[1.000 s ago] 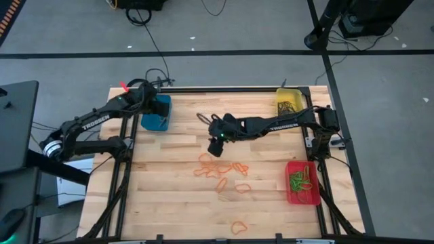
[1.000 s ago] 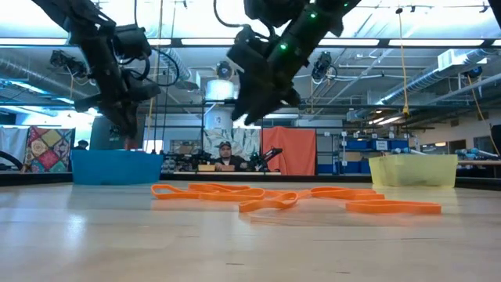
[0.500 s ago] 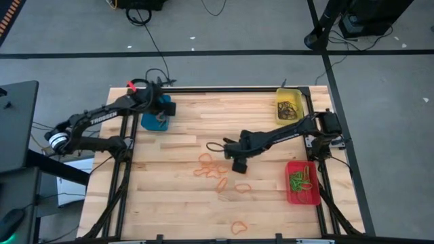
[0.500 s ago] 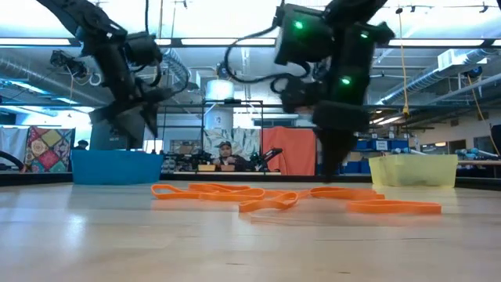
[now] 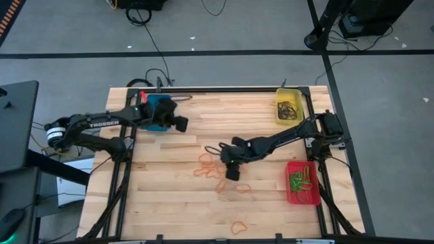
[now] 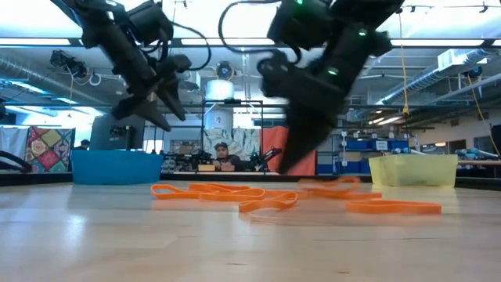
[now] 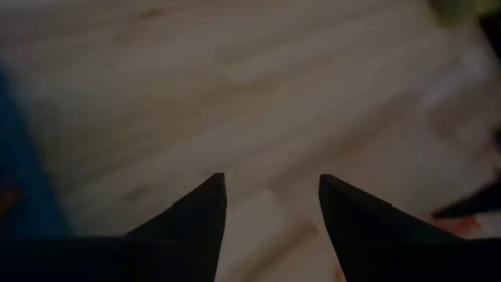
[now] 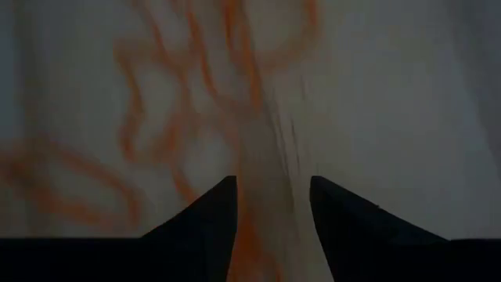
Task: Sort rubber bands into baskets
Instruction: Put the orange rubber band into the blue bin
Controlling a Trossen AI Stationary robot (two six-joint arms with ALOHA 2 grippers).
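Observation:
Several orange rubber bands lie loose on the wooden table; in the low view they show as flat loops. My right gripper stands low over this cluster, open, with an orange strand between its fingers. My left gripper hangs open above bare wood just right of the blue basket, with nothing between its fingers. The yellow basket at the far right holds dark bands. The red basket at the near right holds green ones. My right gripper comes slanting down from the table's right, one finger on each side of an orange strand that lies on the wood. The view is blurred, and I cannot tell whether the fingers touch it.
More orange bands lie apart nearer the front edge. Black cables run over the floor beyond the table's far edge. A person sits far behind the table. Bare wood spans the table's near left part.
My left gripper has opened over the blue basket, then swung out of it toward the table's right. My right gripper has gone toward the near edge and down onto the orange cluster, its fingers drawing somewhat closer. The bands on the table lie as before.

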